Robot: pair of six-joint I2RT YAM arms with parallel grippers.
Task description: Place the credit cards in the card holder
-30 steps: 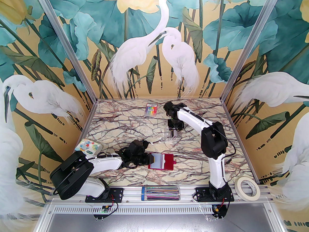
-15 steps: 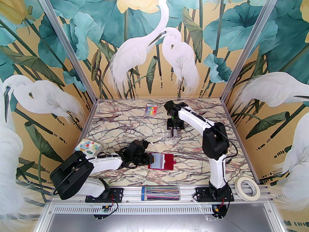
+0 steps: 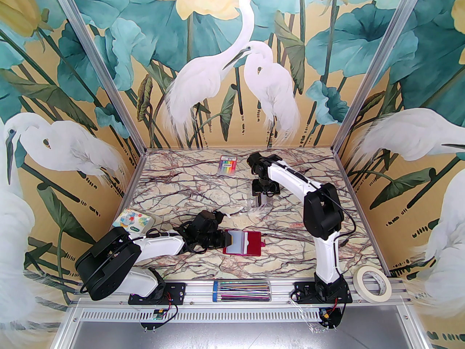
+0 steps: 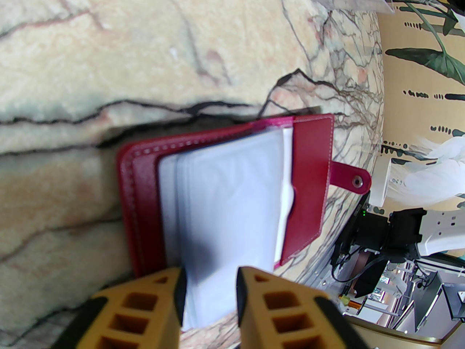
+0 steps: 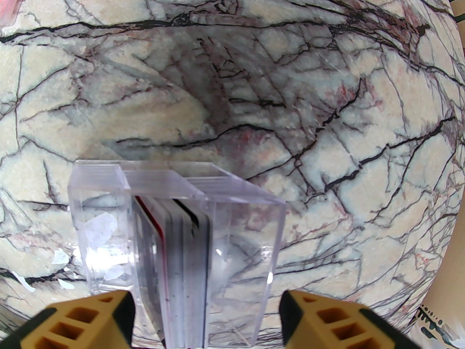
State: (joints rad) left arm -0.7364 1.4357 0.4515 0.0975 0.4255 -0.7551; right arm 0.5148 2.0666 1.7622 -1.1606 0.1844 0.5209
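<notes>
Having opened wider, right gripper [image 5: 207, 300] flanks upright credit cards [image 5: 185, 253]; left gripper [image 4: 209, 278] pinches flat card holder [image 4: 312, 158].

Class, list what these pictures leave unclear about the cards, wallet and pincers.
Right wrist view: pale grey cards stand edge-on in the clear plastic box; faces, count unreadable.
Left wrist view: dark red leather-look wallet, sleeves blurred; contents unclear.
Left pincer: cut by bottom edge; grip on sleeves uncertain.

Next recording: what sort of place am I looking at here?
Probably a purpose-built robot test booth rather than a real room: the left arm and right arm are bolted to an aluminium rail, and heron-print wall panels in metal framing box in a marble-pattern tabletop.
</notes>
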